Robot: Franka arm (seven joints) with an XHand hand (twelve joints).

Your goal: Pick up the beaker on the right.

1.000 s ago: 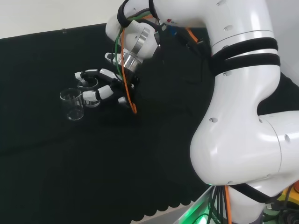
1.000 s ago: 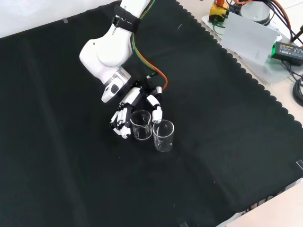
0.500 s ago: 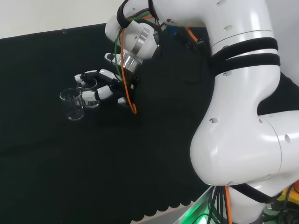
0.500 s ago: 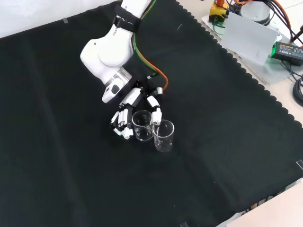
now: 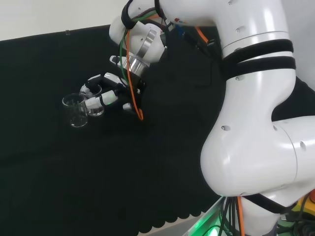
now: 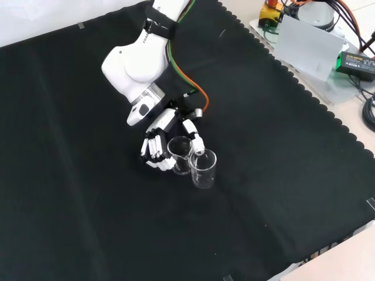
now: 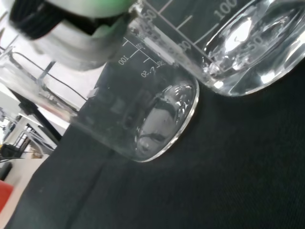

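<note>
Head view high behind arm, front view opposite looking down, both sharing black cloth (image 6: 281, 146), wrist view close

Clear glossy glass beakers (image 6: 203, 169), matt black cloth (image 6: 281, 146)

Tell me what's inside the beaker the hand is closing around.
Nothing visible: the beaker in the hand looks empty, its bare glass base on the cloth. The fingers cover its far wall.

It was a robotics lab: a cloth-covered bench (image 6: 281, 175), graduated glass beakers (image 6: 203, 168), loose cables and electronics (image 6: 355, 60) alongside
</note>
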